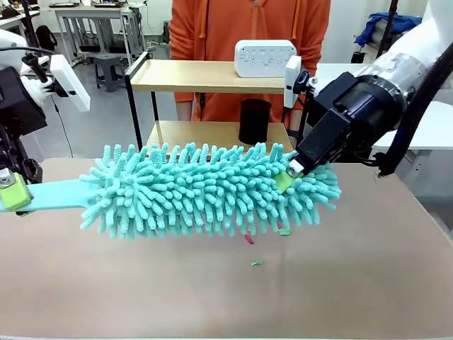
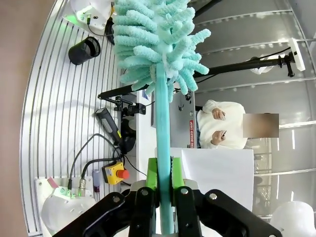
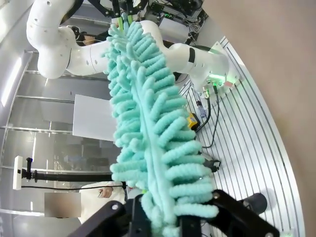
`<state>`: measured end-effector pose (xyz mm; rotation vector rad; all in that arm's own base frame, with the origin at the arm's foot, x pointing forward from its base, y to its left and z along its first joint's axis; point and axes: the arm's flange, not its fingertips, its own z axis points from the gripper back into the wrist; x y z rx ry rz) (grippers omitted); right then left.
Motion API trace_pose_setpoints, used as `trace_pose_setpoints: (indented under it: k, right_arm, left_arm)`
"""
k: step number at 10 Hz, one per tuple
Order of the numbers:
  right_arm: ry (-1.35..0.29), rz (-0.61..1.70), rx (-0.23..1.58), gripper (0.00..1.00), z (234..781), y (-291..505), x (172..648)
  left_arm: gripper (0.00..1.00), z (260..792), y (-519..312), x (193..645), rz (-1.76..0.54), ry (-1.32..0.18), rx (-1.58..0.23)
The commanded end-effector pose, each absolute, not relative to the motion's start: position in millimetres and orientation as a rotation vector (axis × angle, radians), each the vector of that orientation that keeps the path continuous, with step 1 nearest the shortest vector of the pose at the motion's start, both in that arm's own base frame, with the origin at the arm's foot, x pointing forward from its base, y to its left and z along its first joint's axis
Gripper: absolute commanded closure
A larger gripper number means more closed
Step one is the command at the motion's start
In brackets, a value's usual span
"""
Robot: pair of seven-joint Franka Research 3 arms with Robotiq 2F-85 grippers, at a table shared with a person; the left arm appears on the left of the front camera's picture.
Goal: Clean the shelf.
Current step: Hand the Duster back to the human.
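While the duster (image 1: 205,190) hangs level above the table (image 1: 212,297), both arms have a grip on it. Left gripper (image 1: 14,193), out at the table's left edge, has its green pads (image 2: 152,173) pinched on the flat teal handle (image 2: 163,148). Right gripper (image 1: 297,170), coming in from the right side, is clamped on the fluffy far tip, one green pad peeking through the fibres. Under the duster there's open tabletop running all the way to the near edge, with just a few crumbs (image 1: 255,263) of pink and green lying mid-table, below the duster's right half.

Now the shelf (image 1: 205,78): it stands at the table's far edge, right behind the duster and just in front of a person in orange (image 1: 248,28). Two pale wooden boards in a thin black frame. A white device (image 1: 264,57) sits on the top board toward its right end, and a black cylinder (image 1: 255,120) stands upright on the lower board. The right arm crosses in front of the shelf's right end.
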<state>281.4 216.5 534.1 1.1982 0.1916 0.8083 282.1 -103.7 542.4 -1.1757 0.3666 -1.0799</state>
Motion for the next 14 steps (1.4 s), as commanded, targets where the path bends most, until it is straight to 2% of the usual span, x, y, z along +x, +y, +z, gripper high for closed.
trace_pose_setpoints:
  k: [1, 2, 3, 5, 6, 7, 9, 11, 13, 14]
  right_arm:
    - [0.161, 0.807, 1.219, 1.0, 529, 218, 280]
    - [0.161, 0.805, 1.225, 1.0, 529, 217, 280]
    - [0.167, 0.805, 1.233, 1.0, 529, 216, 280]
    - [0.159, 0.795, 1.24, 1.0, 531, 210, 282]
    - [0.152, 0.79, 1.249, 1.0, 532, 204, 283]
    - [0.147, 0.782, 1.254, 1.0, 533, 199, 284]
    - [0.143, 0.76, 1.261, 1.0, 535, 189, 288]
    - [0.13, 0.732, 1.272, 1.0, 542, 171, 294]
    - [0.016, 0.687, 1.314, 1.0, 569, 130, 298]
    - [-0.11, 0.653, 1.364, 1.0, 593, 97, 297]
  left_arm:
    - [0.44, 541, -109, 281, -1.082, 0.352, -1.172]
    - [0.3, 540, -108, 281, -1.071, 0.334, -1.173]
    - [0.0, 541, -107, 283, -1.046, 0.308, -1.183]
    - [0.0, 543, -87, 293, -0.901, 0.159, -1.165]
    - [0.06, 546, -63, 298, -0.776, 0.022, -1.16]
    - [0.0, 550, -36, 302, -0.599, -0.152, -1.117]
    - [0.0, 553, 14, 300, -0.31, -0.38, -1.086]
    - [0.0, 545, 56, 291, -0.08, -0.545, -1.06]
    - [0.0, 533, 95, 282, 0.095, -0.691, -1.169]
    - [0.0, 523, 112, 286, 0.142, -0.756, -1.325]
